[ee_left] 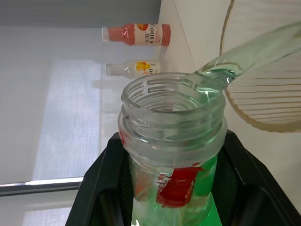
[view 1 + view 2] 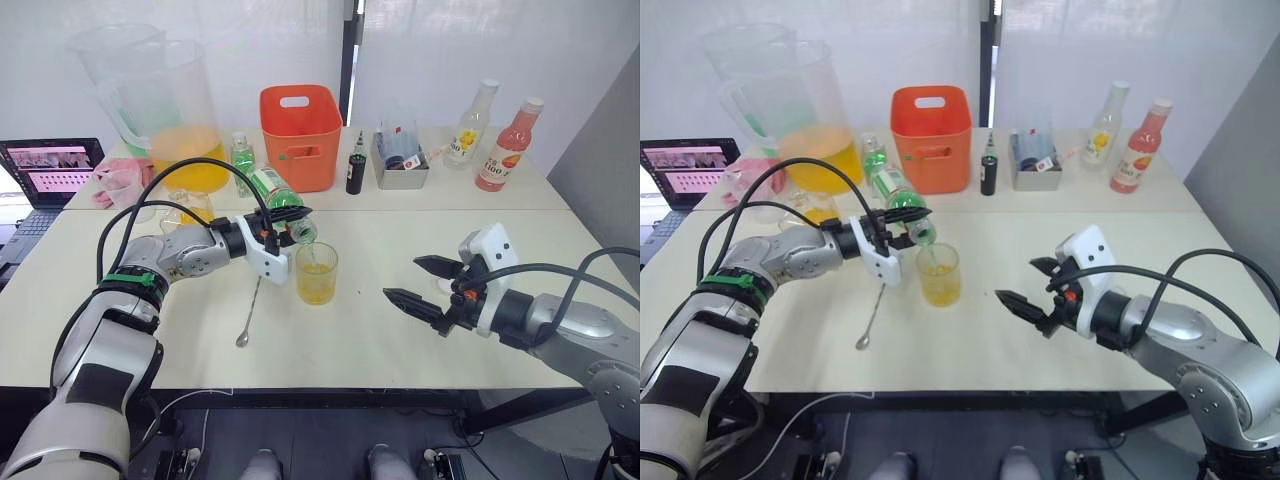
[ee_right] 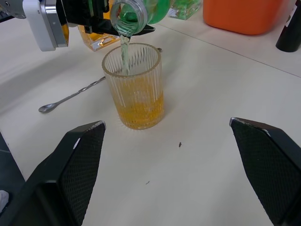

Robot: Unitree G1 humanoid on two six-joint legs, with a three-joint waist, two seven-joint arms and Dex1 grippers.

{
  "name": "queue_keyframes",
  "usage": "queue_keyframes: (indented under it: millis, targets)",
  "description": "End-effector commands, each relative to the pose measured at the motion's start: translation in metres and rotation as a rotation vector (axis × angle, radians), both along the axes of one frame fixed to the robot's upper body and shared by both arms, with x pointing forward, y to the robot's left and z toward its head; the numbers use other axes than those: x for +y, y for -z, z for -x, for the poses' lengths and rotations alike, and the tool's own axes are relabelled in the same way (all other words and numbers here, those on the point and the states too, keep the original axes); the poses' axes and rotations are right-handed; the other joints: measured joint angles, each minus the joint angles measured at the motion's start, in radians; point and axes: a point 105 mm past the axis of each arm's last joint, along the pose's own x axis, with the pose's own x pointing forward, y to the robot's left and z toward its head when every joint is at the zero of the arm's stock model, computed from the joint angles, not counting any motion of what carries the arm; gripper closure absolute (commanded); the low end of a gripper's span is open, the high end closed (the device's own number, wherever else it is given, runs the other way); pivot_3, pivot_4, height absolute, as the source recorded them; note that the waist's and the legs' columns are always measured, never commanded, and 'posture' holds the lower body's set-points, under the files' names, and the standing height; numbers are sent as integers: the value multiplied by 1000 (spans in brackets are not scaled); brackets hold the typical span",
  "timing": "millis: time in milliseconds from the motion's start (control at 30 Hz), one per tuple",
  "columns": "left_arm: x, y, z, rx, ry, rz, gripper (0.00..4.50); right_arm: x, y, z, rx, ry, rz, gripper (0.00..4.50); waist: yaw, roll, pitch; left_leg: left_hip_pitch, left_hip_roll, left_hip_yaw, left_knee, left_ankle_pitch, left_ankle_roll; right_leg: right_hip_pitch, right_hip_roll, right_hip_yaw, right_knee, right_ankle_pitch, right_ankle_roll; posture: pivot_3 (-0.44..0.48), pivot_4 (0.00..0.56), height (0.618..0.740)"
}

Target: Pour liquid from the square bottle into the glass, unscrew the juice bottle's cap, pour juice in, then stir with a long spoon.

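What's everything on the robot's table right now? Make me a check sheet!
Surface: pale table, a few dark specks.
Job's things: clear ribbed glass holding yellow liquid; tilted green-labelled juice bottle, uncapped, streaming into it; long silver spoon lying flat beside the glass.
Clutter: orange bin, pitcher of orange liquid, pink bottle, yellow-labelled bottle, small dark bottle.
Grippers: left gripper shut on juice bottle; right gripper open, empty.
Cables: black cables on both arms.
Surroundings: laptop.
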Motion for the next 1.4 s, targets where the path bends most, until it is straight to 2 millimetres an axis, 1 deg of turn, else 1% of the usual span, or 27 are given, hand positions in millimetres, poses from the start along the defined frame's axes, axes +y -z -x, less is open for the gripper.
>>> queue_keyframes:
  millis: [33,267,333,433,533,633,833,1033,1067,1133,1167,1233,1300,1400]
  targets:
    - [-4,-29,3,-96,35,48,2883,1,-10,2,-54,-5,-12,19,0,0,0,0,0,0,0,0,0,0,0,0,0,0,0,0,150,740]
    - [-2,-27,0,-64,14,77,2883,1,-9,2,-54,-6,-10,19,0,0,0,0,0,0,0,0,0,0,0,0,0,0,0,0,150,740]
    - [-2,-24,-1,-9,13,108,2883,1,-9,1,-54,-4,-6,19,0,0,0,0,0,0,0,0,0,0,0,0,0,0,0,0,150,740]
    - [-4,-13,-1,113,14,131,2883,0,-9,1,-54,-3,-2,19,0,0,0,0,0,0,0,0,0,0,0,0,0,0,0,0,150,740]
    - [-6,-13,1,184,34,178,2883,0,-8,1,-54,-3,3,19,0,0,0,0,0,0,0,0,0,0,0,0,0,0,0,0,150,740]
    - [-8,-19,5,226,61,214,2883,-1,-8,1,-53,-4,4,19,-1,0,0,0,0,0,0,0,0,0,0,0,0,0,0,0,150,740]
    - [-6,-34,3,257,55,281,2883,-1,-8,0,-50,-16,6,19,-2,0,0,0,0,0,1,0,0,0,0,0,1,0,0,0,150,740]
    - [7,-55,0,292,29,416,2883,3,-9,-1,-48,-43,5,19,-6,0,0,1,0,0,1,1,1,0,0,0,2,0,0,0,150,740]
    - [9,-65,3,298,44,462,2883,4,-10,-2,-48,-55,5,19,-7,0,0,1,0,0,1,1,1,0,0,0,2,0,0,0,150,740]
    - [12,-78,8,323,73,530,2883,6,-11,-4,-49,-73,4,19,-9,0,0,1,0,0,1,1,1,0,0,0,2,0,0,0,150,740]
    - [13,-83,11,363,92,568,2883,7,-12,-4,-50,-82,5,19,-11,0,0,1,0,-1,1,1,1,0,0,0,3,0,0,0,150,740]
    - [14,-85,20,506,141,619,2883,9,-13,-7,-53,-106,5,19,-14,0,0,0,0,-1,1,1,1,0,0,0,3,0,0,0,150,740]
    - [22,-93,29,609,169,695,2883,12,-16,-10,-57,-134,3,19,-19,0,0,0,0,-1,1,1,1,0,0,1,4,0,0,0,150,740]
    - [39,-104,39,620,136,773,2883,16,-18,-12,-54,-184,0,19,-27,0,0,2,0,-1,1,1,1,0,0,1,4,0,0,0,150,740]
